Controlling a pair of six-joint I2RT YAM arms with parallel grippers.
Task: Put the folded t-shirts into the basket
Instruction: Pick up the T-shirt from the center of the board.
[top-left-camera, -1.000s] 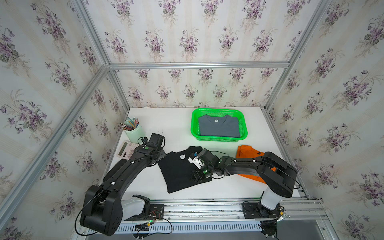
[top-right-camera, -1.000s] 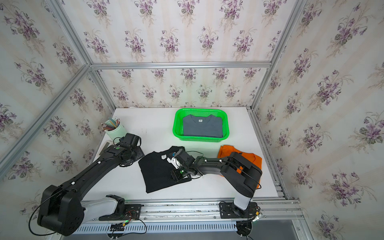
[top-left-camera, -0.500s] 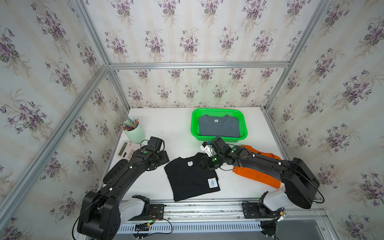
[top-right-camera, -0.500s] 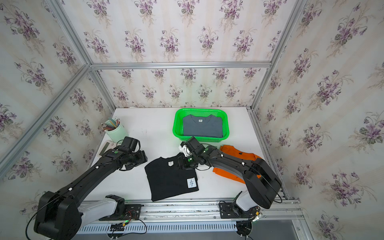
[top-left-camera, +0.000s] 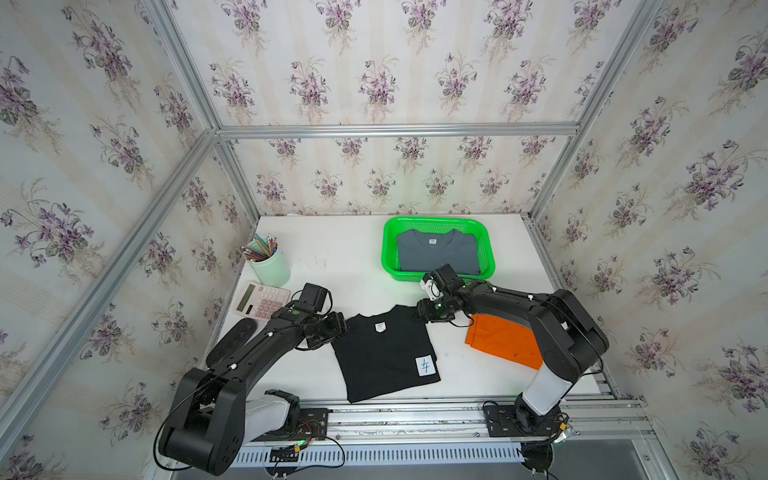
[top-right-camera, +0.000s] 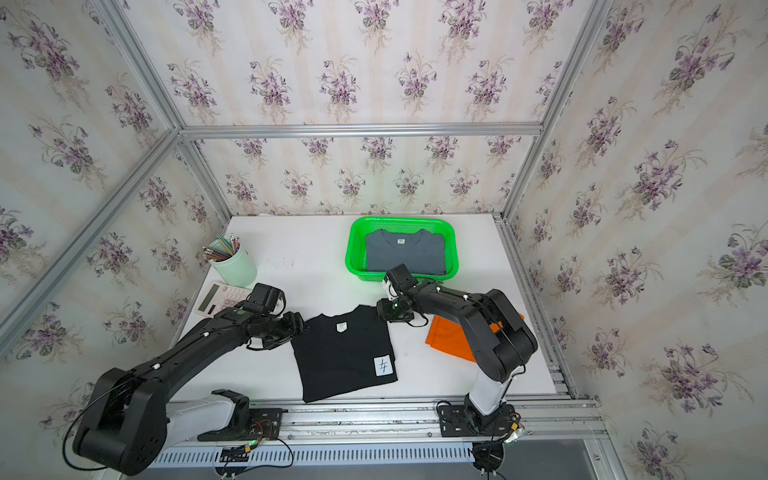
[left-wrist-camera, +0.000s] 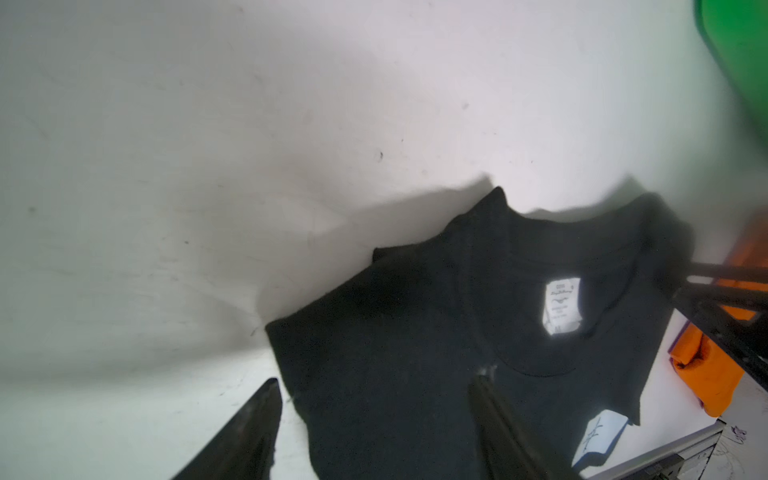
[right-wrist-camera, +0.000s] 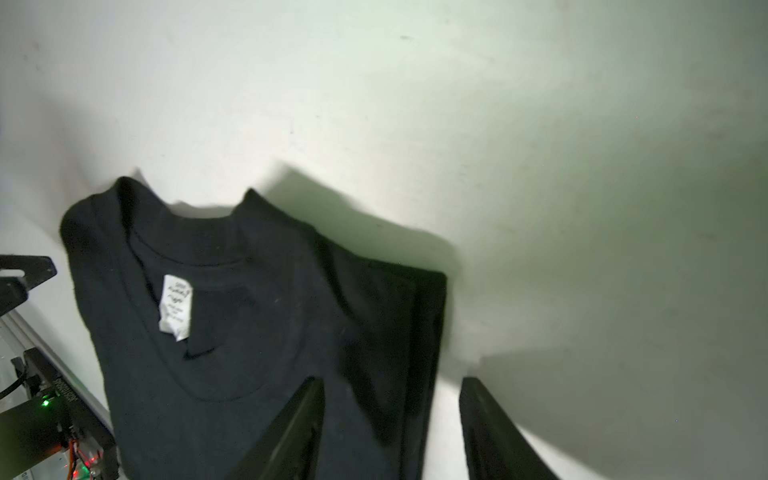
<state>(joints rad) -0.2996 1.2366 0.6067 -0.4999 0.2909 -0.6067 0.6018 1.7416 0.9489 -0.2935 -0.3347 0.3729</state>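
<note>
Only a grey tee (top-left-camera: 436, 255) fills the basket (top-left-camera: 387, 249); left hand (left-wrist-camera: 374, 384), right hand (right-wrist-camera: 390, 380) gape empty.

Looked down past the left gripper (left-wrist-camera: 374, 380), jaws spread wide, one finger (left-wrist-camera: 249, 432) over bare white table (left-wrist-camera: 208, 145) and the other over the black tee (left-wrist-camera: 415, 332), straddling its side edge. Found that tee lying flat, spreading from the gripper toward two o'clock, collar pointing away, white neck label (left-wrist-camera: 561, 307) at two o'clock and a white square patch (left-wrist-camera: 598, 436) with a pen mark at three. Caught the orange tee (left-wrist-camera: 702, 374) a little apart from it at three o'clock, partly behind a dark arm part (left-wrist-camera: 727, 316), and a blurred corner of the green basket (left-wrist-camera: 739, 62) farther off between one and two.
</note>
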